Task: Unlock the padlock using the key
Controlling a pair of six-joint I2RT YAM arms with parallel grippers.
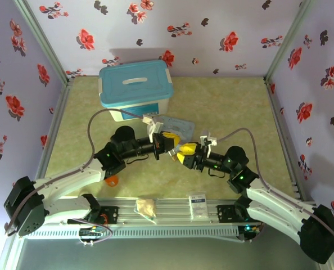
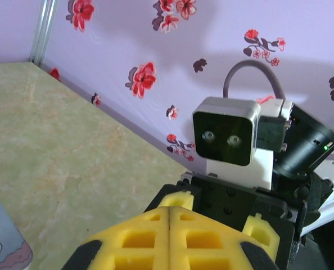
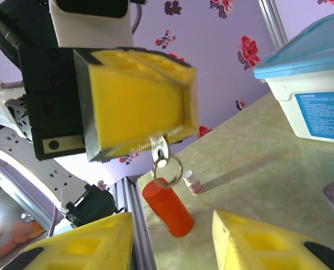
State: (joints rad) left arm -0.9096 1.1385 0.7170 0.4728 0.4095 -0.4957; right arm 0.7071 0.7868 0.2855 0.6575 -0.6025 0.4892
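Left gripper [image 3: 156, 136]: pads pressed together on a small silvery piece, apparently the key [image 3: 158, 147]. Its ring [image 3: 167, 169] dangles above the table, likely offered for handover. Right gripper [image 3: 172, 239]: pads apart, empty, beside the ring.

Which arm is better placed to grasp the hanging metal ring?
Right. The right gripper, open, faces the ring, in line with the gap between its fingers. The left gripper is shut on the metal piece above it.
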